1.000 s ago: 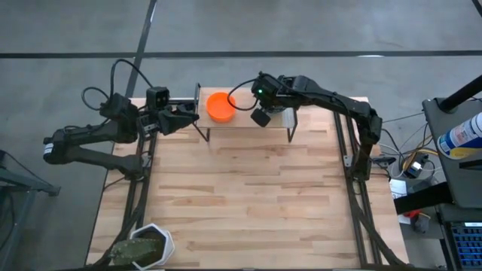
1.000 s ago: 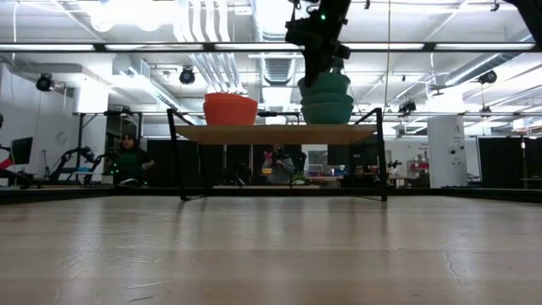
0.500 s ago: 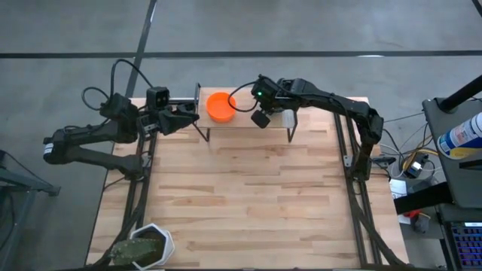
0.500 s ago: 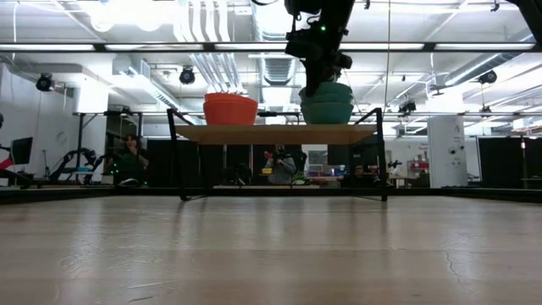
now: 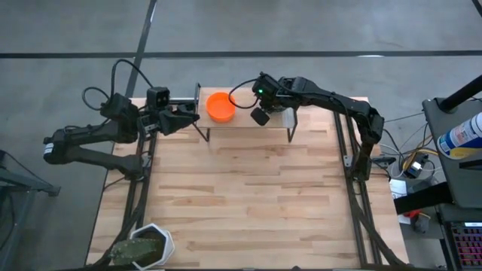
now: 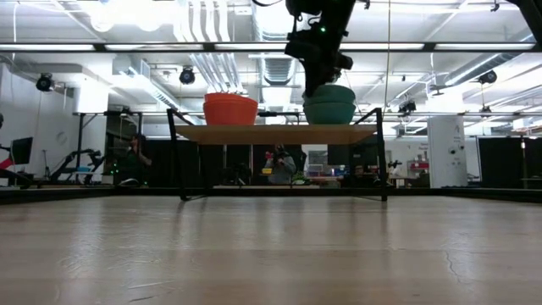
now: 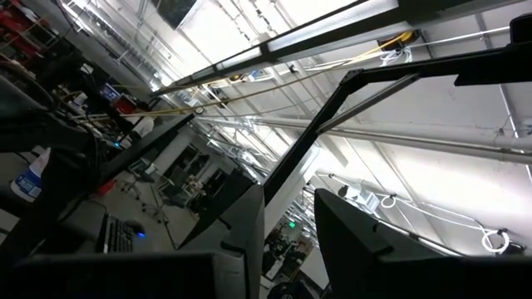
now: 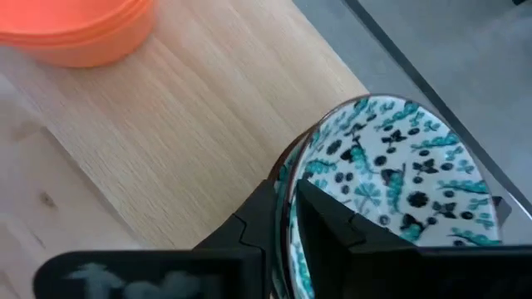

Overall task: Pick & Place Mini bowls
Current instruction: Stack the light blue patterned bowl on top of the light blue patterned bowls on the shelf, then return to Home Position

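At the table's [image 5: 241, 188] near 7 o'clock corner: white plant pot [image 5: 151, 242]. Farther back, at 10 o'clock: left gripper [image 7: 288, 196], waiting beside the shelf [image 6: 275, 133], claw parted and holding nothing. Along the far 12 o'clock edge, on that raised shelf: stacked orange bowls [image 5: 220, 107] toward 11 o'clock, patterned bowls [image 6: 329, 103] toward 1 o'clock. Over these, right gripper [image 8: 287, 191], claw opening at the top patterned bowl's rim.

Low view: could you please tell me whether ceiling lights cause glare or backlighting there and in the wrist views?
Low view: bright ceiling strips backlight the orange bowls and patterned bowl, leaving their near sides shaded; left wrist view: a large washed-out glare patch overhead; right wrist view: the patterned bowl is evenly lit, without glare.
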You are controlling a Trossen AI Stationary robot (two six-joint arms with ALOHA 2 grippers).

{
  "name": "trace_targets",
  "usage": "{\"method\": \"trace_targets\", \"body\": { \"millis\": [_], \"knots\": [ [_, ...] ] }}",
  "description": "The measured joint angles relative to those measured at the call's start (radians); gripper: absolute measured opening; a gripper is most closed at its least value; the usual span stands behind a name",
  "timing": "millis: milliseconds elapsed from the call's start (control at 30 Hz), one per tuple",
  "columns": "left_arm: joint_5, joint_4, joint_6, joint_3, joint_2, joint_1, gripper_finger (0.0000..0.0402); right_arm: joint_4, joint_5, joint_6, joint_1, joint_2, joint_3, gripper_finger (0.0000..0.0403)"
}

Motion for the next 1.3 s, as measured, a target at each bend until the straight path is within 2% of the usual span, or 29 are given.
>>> {"method": "trace_targets", "body": {
  "millis": [367,567,700,867,1033,1300],
  "knots": [
    [-0.009,0.000,0.021,0.000,0.000,0.000,0.0101,0.004,-0.001,0.003,0.001,-0.026,0.015,0.0118],
    [-0.009,-0.050,0.077,0.000,0.002,0.000,0.0101,0.041,-0.026,0.011,0.008,-0.066,0.017,0.0135],
    [-0.039,-0.184,0.088,0.000,0.003,0.000,0.0100,0.077,-0.095,0.014,0.020,-0.097,0.009,0.0108],
    [-0.070,-0.306,0.183,0.000,0.003,0.000,0.0069,0.181,-0.191,-0.009,0.036,-0.146,-0.042,0.0022],
    [-0.094,-0.336,0.275,0.000,-0.011,0.001,0.0007,0.299,-0.255,-0.005,0.054,-0.216,-0.153,0.0009],
    [-0.141,-0.462,0.373,0.000,-0.042,0.005,0.0001,0.622,-0.323,0.018,0.099,-0.419,-0.446,0.0008]
  ]
}}
